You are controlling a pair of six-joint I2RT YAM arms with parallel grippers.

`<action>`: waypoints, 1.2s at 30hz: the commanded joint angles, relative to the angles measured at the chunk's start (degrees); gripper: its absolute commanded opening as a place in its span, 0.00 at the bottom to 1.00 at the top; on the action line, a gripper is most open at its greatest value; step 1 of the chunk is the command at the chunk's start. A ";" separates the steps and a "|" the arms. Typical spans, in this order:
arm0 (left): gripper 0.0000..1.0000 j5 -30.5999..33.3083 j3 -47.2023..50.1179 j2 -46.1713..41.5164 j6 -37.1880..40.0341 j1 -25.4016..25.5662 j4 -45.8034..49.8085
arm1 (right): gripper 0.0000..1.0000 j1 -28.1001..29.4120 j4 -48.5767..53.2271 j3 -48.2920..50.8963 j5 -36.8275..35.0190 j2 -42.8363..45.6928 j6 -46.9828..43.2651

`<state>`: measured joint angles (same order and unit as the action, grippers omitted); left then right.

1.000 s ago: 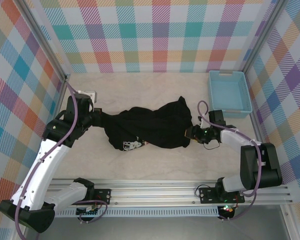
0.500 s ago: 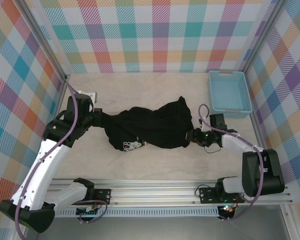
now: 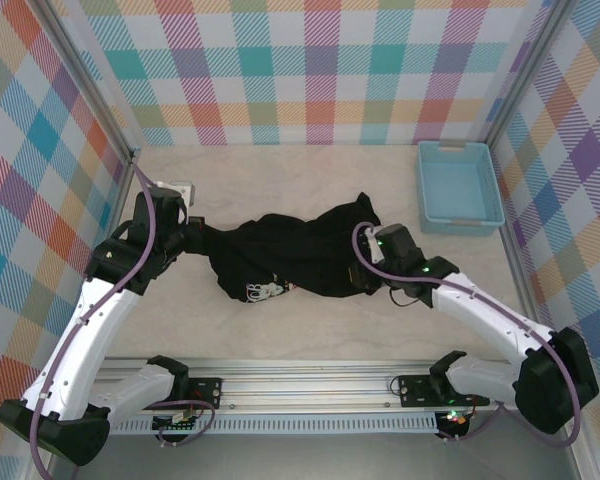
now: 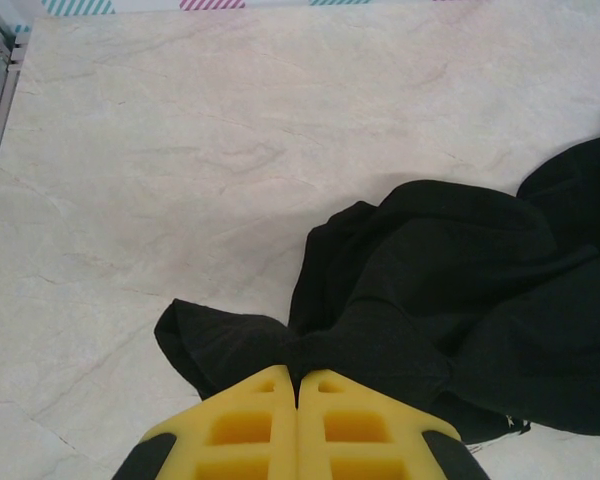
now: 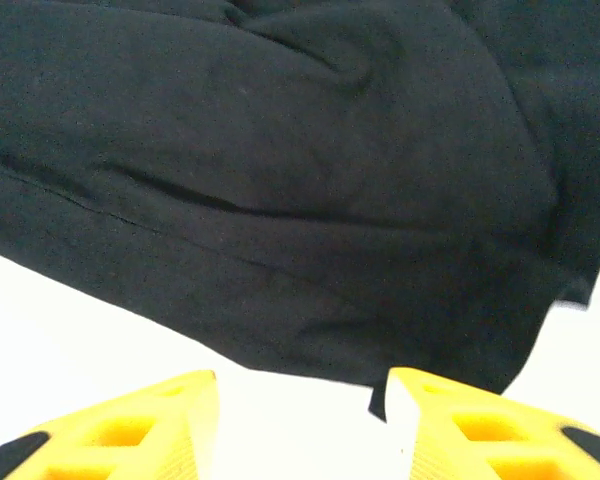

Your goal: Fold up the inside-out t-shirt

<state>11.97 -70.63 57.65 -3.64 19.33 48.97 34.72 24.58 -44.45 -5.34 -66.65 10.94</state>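
Rail: running along the bottom of the top view, carrying both arm bases.

Left gripper: sitting at centre-left of the top view. In the left wrist view, bottom centre, it is pinching a fold of the t-shirt, yellow fingers pressed together.

Right gripper: sitting right of centre in the top view, at the t-shirt's right edge. In the right wrist view, along the bottom, it is standing moderately wide (nothing between the fingers but pale table), the hem lying just beyond the tips.

T-shirt: black, lying bunched and stretched across the middle of the table, between the two grippers.

Basket: light blue, resting at upper right, apart from the t-shirt.
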 commanded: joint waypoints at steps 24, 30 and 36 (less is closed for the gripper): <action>0.00 -1.64 0.11 -0.15 -0.18 -0.83 -2.48 | 0.53 2.28 13.97 -9.69 -14.71 -19.33 -32.38; 0.00 -1.70 0.14 -0.11 -0.15 -0.79 -2.39 | 0.51 2.28 13.91 -9.69 -17.32 -22.18 -32.46; 0.00 -1.60 0.32 -0.19 -0.15 -0.79 -2.39 | 0.29 2.28 12.74 -9.78 -17.68 -21.57 -32.41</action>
<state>10.94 -70.63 57.65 -3.62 19.33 48.97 36.73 37.12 -53.01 -22.11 -88.73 -20.88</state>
